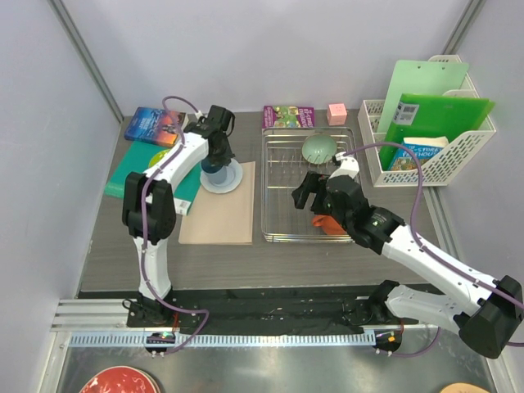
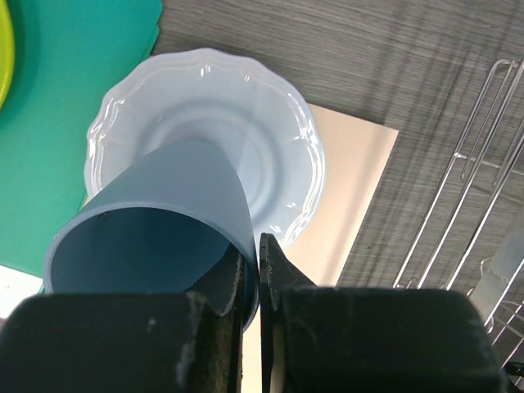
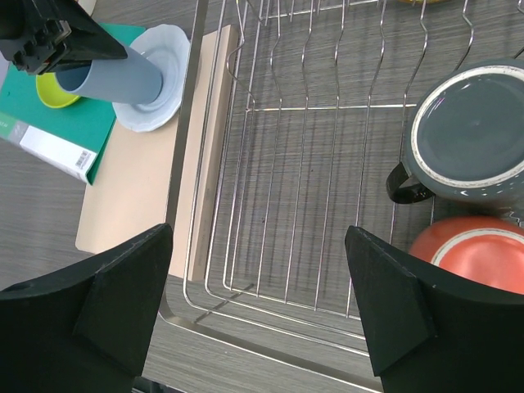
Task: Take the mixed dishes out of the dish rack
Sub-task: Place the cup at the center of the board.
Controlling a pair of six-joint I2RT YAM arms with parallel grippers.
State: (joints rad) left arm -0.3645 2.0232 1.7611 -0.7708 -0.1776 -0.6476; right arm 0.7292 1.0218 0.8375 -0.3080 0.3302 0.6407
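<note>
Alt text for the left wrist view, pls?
The left gripper pinches the rim of a light blue cup whose base meets the centre of a scalloped white plate. A tan mat lies under the plate, with a teal folder at left and the dish rack at right.

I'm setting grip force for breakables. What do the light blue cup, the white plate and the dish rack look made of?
The light blue cup: matte, thin-walled, no glare, probably plastic or silicone.
The white plate: glossy highlights and a moulded scalloped rim, likely glazed ceramic, though melamine is possible.
The dish rack: thin shiny silver wires, metal, probably chromed or stainless steel.
</note>
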